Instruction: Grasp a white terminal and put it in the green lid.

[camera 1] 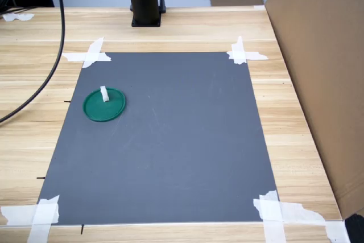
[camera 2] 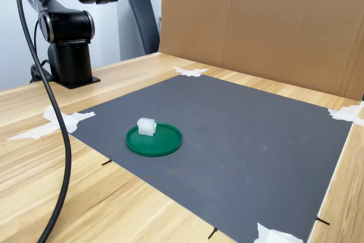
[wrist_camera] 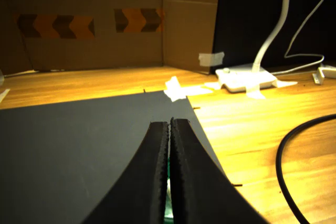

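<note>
One wooden counter [camera 1: 170, 27] carrying taped grey mat [camera 1: 170, 152]. Arm base [camera 2: 68, 55] at mat's far edge. Green lid [camera 1: 104, 105] near first exterior view's left mat edge. White terminal [camera 2: 146, 126] sits inside lid, by rim. Jaws pressed together, empty, in wrist view. Terminal likely light, rigid, smooth; pinch across flat sides.

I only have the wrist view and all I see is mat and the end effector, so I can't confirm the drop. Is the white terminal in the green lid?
Observer: Yes. In both exterior views the white terminal sits inside the green lid, near its rim.
Operator: Where is the lid on the mat?
Observer: Near the gray mat's edge at the first exterior view's left.
Operator: Anything else on the mat?
Observer: Only those two; white tape holds its corners.
Operator: Is the end effector empty?
Observer: The end effector looks shut with nothing between its fingers.
</note>
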You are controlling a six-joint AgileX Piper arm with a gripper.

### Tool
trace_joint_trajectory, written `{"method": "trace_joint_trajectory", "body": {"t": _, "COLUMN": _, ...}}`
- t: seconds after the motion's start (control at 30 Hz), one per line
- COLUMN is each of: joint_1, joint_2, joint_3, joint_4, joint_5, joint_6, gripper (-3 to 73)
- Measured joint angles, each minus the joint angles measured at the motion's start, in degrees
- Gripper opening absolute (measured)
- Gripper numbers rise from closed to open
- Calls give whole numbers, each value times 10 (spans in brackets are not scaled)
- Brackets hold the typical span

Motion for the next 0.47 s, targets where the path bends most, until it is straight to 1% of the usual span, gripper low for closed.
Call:
{"method": "trace_joint_trajectory", "body": {"t": 0.13, "joint_1": 1, "joint_2": -47, "joint_3": 35, "joint_4": 0, "joint_5": 6, "joint_6": 0, "gripper": -26}}
{"method": "trace_joint_trajectory", "body": {"t": 0.2, "joint_1": 28, "joint_2": -82, "joint_3": 53, "joint_4": 0, "joint_5": 6, "joint_6": 0, "gripper": -26}}
{"method": "trace_joint_trajectory", "body": {"t": 0.33, "joint_1": 51, "joint_2": -96, "joint_3": 60, "joint_4": 0, "joint_5": 13, "joint_6": 0, "gripper": -26}}
{"method": "trace_joint_trajectory", "body": {"t": 0.47, "joint_1": 51, "joint_2": -97, "joint_3": 60, "joint_4": 0, "joint_5": 14, "joint_6": 0, "gripper": -26}}
